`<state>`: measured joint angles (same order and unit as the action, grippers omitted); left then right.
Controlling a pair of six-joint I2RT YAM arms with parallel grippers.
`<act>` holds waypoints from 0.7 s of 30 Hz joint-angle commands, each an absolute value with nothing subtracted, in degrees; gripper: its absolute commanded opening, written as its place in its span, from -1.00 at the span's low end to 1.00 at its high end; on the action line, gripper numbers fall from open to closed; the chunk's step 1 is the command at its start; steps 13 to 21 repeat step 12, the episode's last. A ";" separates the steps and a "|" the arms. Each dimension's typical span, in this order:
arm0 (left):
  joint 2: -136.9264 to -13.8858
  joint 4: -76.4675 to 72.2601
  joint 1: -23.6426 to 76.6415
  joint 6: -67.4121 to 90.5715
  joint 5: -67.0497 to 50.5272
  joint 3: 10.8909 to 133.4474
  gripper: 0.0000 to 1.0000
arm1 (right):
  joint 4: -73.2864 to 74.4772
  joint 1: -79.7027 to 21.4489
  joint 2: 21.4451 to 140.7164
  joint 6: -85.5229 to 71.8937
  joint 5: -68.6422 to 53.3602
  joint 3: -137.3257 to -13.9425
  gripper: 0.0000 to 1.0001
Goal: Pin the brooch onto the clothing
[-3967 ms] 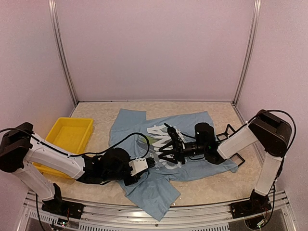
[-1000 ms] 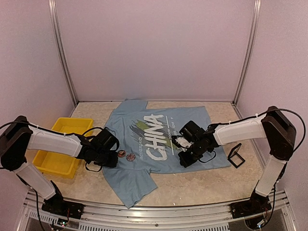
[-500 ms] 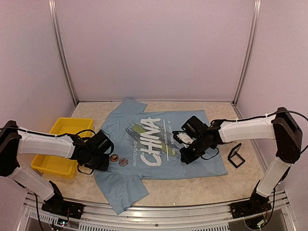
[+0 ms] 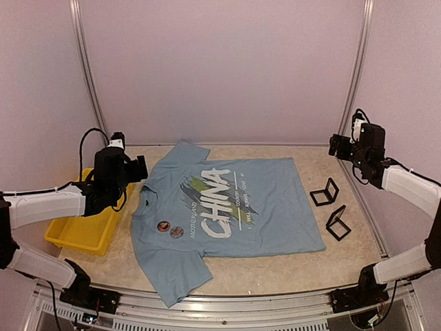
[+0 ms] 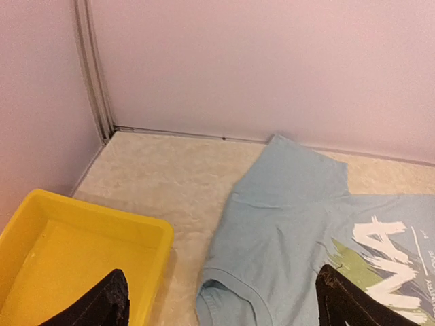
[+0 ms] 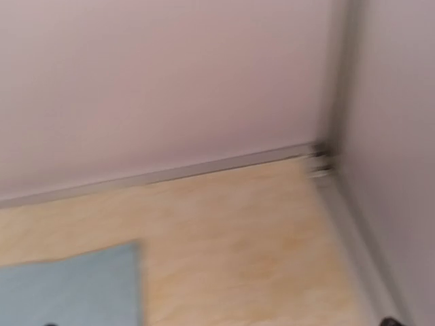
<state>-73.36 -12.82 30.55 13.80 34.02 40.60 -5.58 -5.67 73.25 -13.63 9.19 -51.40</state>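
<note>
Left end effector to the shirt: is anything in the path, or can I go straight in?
Nothing visible blocks it. The left end effector hangs open beside the shirt sleeve, the yellow bin on its other side. Two round brooches lie on the shirt itself.

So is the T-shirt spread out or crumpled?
Spread out: the T-shirt lies flat on the table, chest up, its CHINA lettering fully readable.
</note>
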 commanded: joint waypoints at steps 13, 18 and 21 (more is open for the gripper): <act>-76.76 -55.74 23.04 -7.76 37.15 22.57 0.95 | -32.27 -5.95 63.28 -10.79 24.93 -22.72 0.99; -76.76 -55.74 23.04 -7.76 37.15 22.57 0.95 | -32.27 -5.95 63.28 -10.79 24.93 -22.72 0.99; -76.76 -55.74 23.04 -7.76 37.15 22.57 0.95 | -32.27 -5.95 63.28 -10.79 24.93 -22.72 0.99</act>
